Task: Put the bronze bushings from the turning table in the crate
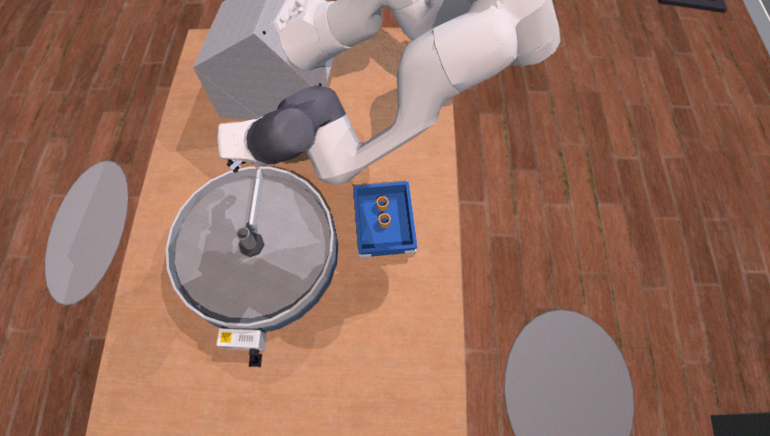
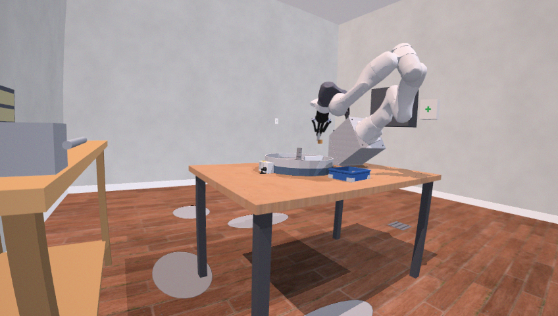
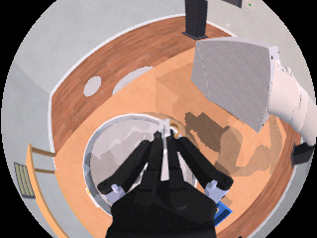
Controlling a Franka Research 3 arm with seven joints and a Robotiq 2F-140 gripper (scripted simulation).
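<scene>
My gripper (image 2: pixel 318 137) (image 3: pixel 164 125) is shut on a bronze bushing (image 2: pixel 320 141) (image 3: pixel 175 129), with its fingertips nearly together on the ring's wall. It hangs above the turning table's edge nearest the grey block, clear of the rim. In the top view the arm hides the fingertips and the held bushing. The turning table (image 1: pixel 286 286) (image 2: pixel 301 165) (image 3: pixel 105 161) shows no bushing on its visible surface; I see no steel bushing in any view. The blue crate (image 1: pixel 386 251) (image 2: pixel 348 176) (image 3: pixel 225 215) holds two bronze bushings, one (image 1: pixel 382 207) behind the other (image 1: pixel 384 225).
A dark post (image 1: pixel 251 243) (image 2: pixel 299 153) stands mid-turntable, with a pale bar (image 1: pixel 255 197) running to the rim. A big grey block (image 1: pixel 253 70) (image 2: pixel 346 145) (image 3: pixel 230 79) stands beside the turntable under the arm's base. A white box (image 1: pixel 240 338) (image 2: pixel 266 166) sits at the opposite rim.
</scene>
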